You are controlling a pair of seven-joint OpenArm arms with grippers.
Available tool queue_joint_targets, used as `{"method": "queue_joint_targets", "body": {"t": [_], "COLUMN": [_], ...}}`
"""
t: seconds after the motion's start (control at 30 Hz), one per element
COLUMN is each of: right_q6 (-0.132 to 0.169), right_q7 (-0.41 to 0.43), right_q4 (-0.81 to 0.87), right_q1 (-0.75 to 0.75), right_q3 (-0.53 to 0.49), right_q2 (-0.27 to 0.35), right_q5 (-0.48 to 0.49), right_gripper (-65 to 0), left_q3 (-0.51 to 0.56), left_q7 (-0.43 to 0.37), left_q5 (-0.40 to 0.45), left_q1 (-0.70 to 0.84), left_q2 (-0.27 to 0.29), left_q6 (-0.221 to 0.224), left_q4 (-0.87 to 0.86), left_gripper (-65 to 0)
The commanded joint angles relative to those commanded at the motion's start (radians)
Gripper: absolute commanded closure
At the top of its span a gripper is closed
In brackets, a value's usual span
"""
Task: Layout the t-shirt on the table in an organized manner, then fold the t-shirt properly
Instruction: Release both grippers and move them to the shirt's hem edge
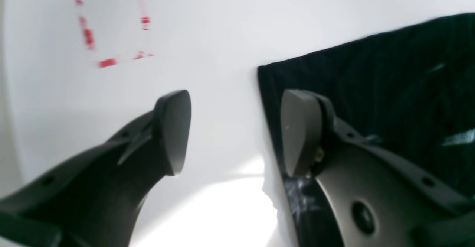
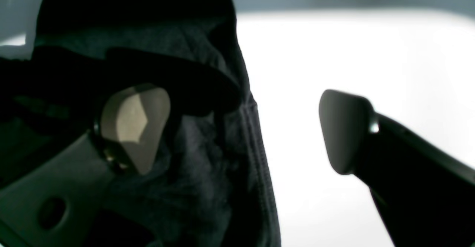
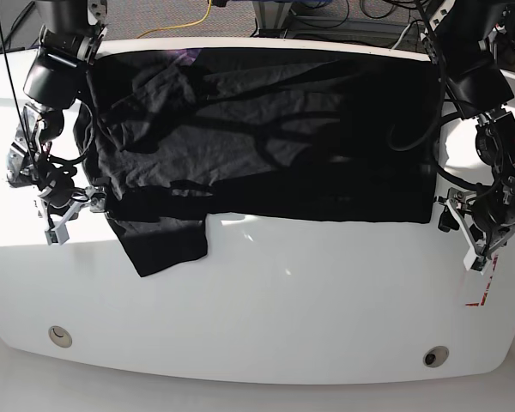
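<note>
Stretching lengthwise across the table [image 3: 326, 300], black t-shirt [image 3: 266, 146] sprawls

Black t-shirt [image 3: 283, 146], spread wide, rumpled, on glossy white table [image 3: 283, 300].

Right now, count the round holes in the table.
2 visible in the base view: one near the table's lower-left corner, the other near its lower-right corner. More could be hidden beneath the black t-shirt or arms.
</note>
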Motion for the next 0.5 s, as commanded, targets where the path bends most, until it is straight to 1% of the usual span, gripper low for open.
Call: {"method": "queue_joint_targets", "body": {"t": [0.1,0.23,0.3,0.4,0.43,0.5], "right_q6": [0.0,0.0,0.0,0.0,0.0,0.0], "right_q7": [0.04,0.052,0.052,0.051,0.051,0.051], "right_q4": [-0.063,-0.083,-0.083,-0.083,-0.083,-0.083], "right_q1": [0.014,0.015,0.012,0.011,0.011,0.011], "right_q3": [-0.031,-0.063,-0.064,-0.064,-0.064,-0.064], "right_q2": [0.012,0.012,-0.009,-0.025,-0.029,-0.032], "right_q5": [0.005,0.008,0.008,0.005,0.002,0.003], "right_gripper": [-65.0,-65.0,-65.0,-65.0,-64.0,-58.5], "left_q3": [-0.003,-0.006,-0.006,-0.006,-0.006,-0.006], "left_q7": [-0.029,-0.043,-0.044,-0.044,-0.044,-0.044], "left_q5": [0.003,0.003,0.003,0.003,0.003,0.003], "left_q1": [-0.003,-0.002,0.0,0.002,0.002,0.002], "left_q2": [-0.002,-0.003,-0.003,-0.003,-0.002,0.0], "left_q6": [0.0,0.0,0.0,0.0,0.0,0.0], "left_q4": [-0.064,-0.1,-0.101,-0.103,-0.103,-0.103], "left_gripper": [-36.0,-36.0,-36.0,-36.0,-36.0,-36.0]}}
